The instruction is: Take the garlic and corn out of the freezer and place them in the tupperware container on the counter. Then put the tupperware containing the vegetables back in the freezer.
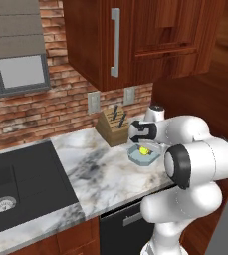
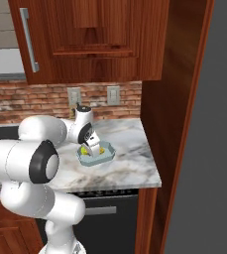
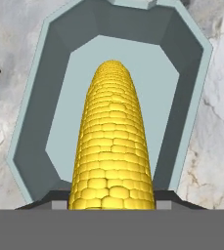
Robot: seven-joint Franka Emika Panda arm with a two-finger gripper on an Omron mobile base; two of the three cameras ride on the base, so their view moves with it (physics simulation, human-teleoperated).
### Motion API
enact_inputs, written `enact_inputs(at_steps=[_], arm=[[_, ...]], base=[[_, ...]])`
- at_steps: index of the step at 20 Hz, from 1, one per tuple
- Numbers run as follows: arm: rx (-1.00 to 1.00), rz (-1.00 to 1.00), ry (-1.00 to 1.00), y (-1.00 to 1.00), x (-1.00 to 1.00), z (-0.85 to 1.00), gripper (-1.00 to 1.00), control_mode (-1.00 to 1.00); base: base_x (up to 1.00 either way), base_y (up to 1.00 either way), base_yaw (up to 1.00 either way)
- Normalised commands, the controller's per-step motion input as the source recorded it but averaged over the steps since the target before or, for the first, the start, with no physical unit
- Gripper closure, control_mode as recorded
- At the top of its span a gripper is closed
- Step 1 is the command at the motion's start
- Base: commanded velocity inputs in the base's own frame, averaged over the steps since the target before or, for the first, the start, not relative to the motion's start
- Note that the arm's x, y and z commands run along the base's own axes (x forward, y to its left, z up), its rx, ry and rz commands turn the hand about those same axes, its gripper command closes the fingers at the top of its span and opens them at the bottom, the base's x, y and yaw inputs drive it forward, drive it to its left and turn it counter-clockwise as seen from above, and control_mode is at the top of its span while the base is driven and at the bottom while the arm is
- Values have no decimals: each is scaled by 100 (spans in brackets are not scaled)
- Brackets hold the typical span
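Observation:
My gripper (image 3: 111, 204) is shut on the corn (image 3: 112, 141), a bright yellow cob that points down into the tupperware container (image 3: 33, 127). The pale blue tray sits on the marble counter (image 1: 100, 169) at its right end, and I see nothing else inside it. From the base views the gripper (image 1: 144, 146) (image 2: 91, 147) hangs just over the tupperware container (image 1: 135, 157) (image 2: 107, 155), with the corn (image 1: 144, 150) (image 2: 96, 149) showing yellow inside the rim. I cannot tell whether the cob touches the tray floor. The garlic and the freezer's inside are out of view.
A wooden knife block (image 1: 113, 127) stands just behind the tray against the brick wall. A black sink (image 1: 16, 184) fills the counter's left. Dark wood cabinets (image 2: 95, 39) hang overhead. A tall wood panel (image 2: 179, 124) and a grey panel (image 2: 214, 149) close the right side.

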Motion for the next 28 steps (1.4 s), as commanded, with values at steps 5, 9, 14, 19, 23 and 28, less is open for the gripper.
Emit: enact_inputs(at_steps=[5,9,14,19,23,28], arm=[[0,0,-5,0,0,0,-100,-100],[0,0,-21,0,0,0,-100,-100],[0,0,-23,0,-1,1,-100,-100],[0,0,-11,4,-68,23,-100,-100],[0,8,-3,0,-60,69,-100,-100],[-9,21,-2,-2,-38,77,-100,-100]], base=[[0,0,0],[0,0,0],[0,0,0],[0,0,0],[0,0,0],[0,0,0]])
